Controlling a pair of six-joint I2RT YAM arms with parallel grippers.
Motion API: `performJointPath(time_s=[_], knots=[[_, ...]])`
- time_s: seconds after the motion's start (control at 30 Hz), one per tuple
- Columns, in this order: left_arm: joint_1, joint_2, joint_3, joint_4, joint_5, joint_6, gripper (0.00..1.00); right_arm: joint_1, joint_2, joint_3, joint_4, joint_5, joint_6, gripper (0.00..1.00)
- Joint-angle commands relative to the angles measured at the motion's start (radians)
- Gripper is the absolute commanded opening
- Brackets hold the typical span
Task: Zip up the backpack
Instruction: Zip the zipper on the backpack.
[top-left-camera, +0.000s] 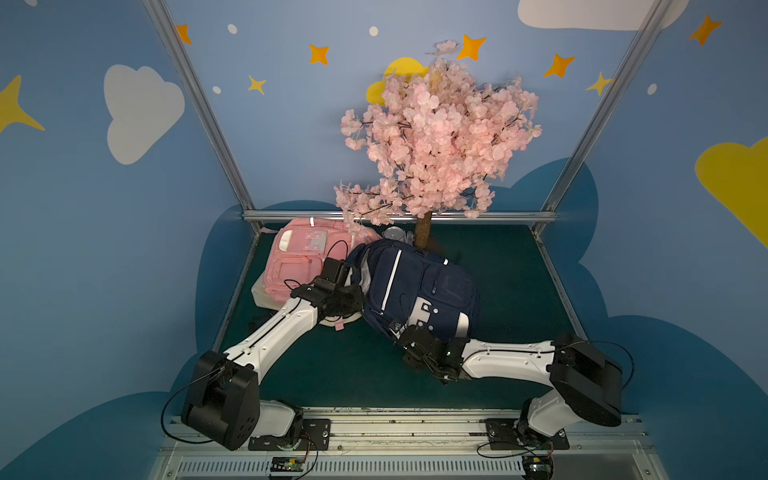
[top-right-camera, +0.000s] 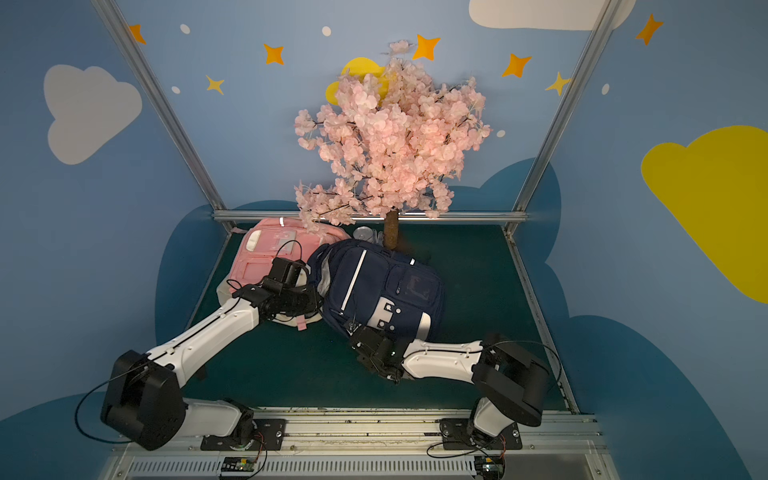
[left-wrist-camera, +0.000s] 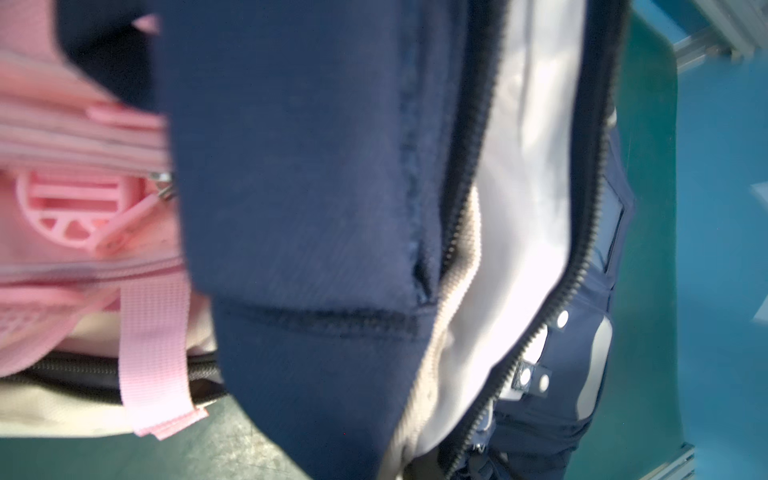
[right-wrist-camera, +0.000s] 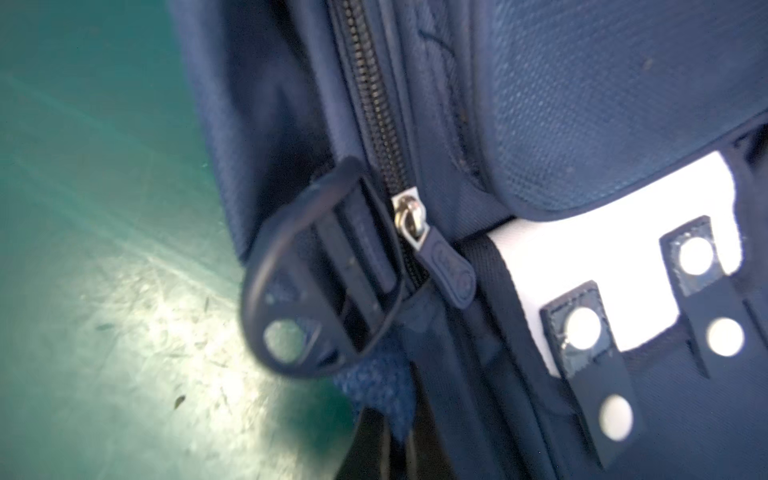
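Note:
The navy backpack lies in the middle of the green mat. Its main zipper gapes open along the left side, baring the white lining. My left gripper is at that open side; its fingers do not show in the left wrist view. My right gripper is at the pack's near corner, shut on a navy webbing strap below a plastic buckle. Just beyond it sits a silver zipper slider with a navy pull.
A pink backpack lies behind and left of the navy one, touching it. A pink blossom tree stands on its trunk at the back, branches overhanging both packs. A metal rail bounds the mat's far edge.

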Motion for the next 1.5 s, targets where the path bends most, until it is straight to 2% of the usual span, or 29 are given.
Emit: performJointPath(time_s=[0.0,0.1,0.2,0.33,0.4,0.5,0.63,0.8,1.03,1.2,1.4,1.47], knots=[[0.019,-0.059,-0.002,-0.015,-0.052,0.006,0.38,0.008,-0.092,0.021,-0.063,-0.015,0.048,0.00],[0.005,-0.192,-0.050,-0.046,-0.148,-0.007,0.55,0.005,-0.139,0.071,-0.132,-0.045,0.110,0.00],[-0.025,-0.390,-0.139,0.002,-0.188,0.013,0.65,-0.009,-0.158,0.130,-0.199,-0.070,0.178,0.00],[-0.105,-0.567,-0.208,0.036,-0.166,0.089,0.69,-0.033,-0.165,0.171,-0.219,-0.117,0.235,0.00],[-0.169,-0.627,-0.253,0.083,-0.119,0.129,0.69,-0.049,-0.179,0.192,-0.229,-0.148,0.259,0.00],[-0.278,-0.654,-0.319,0.175,-0.053,0.195,0.69,-0.069,-0.207,0.209,-0.219,-0.184,0.280,0.00],[-0.379,-0.607,-0.375,0.284,-0.015,0.250,0.68,-0.092,-0.245,0.222,-0.206,-0.235,0.307,0.00],[-0.453,-0.501,-0.382,0.369,-0.063,0.339,0.62,-0.107,-0.278,0.224,-0.211,-0.270,0.326,0.00],[-0.476,-0.368,-0.384,0.491,-0.070,0.397,0.53,-0.111,-0.300,0.216,-0.210,-0.294,0.340,0.00],[-0.482,-0.286,-0.382,0.524,-0.142,0.418,0.39,-0.116,-0.311,0.211,-0.201,-0.307,0.353,0.00],[-0.482,-0.256,-0.382,0.530,-0.251,0.418,0.21,-0.120,-0.321,0.200,-0.198,-0.318,0.354,0.00],[-0.485,-0.256,-0.383,0.527,-0.282,0.415,0.19,-0.120,-0.323,0.195,-0.198,-0.319,0.358,0.00]])
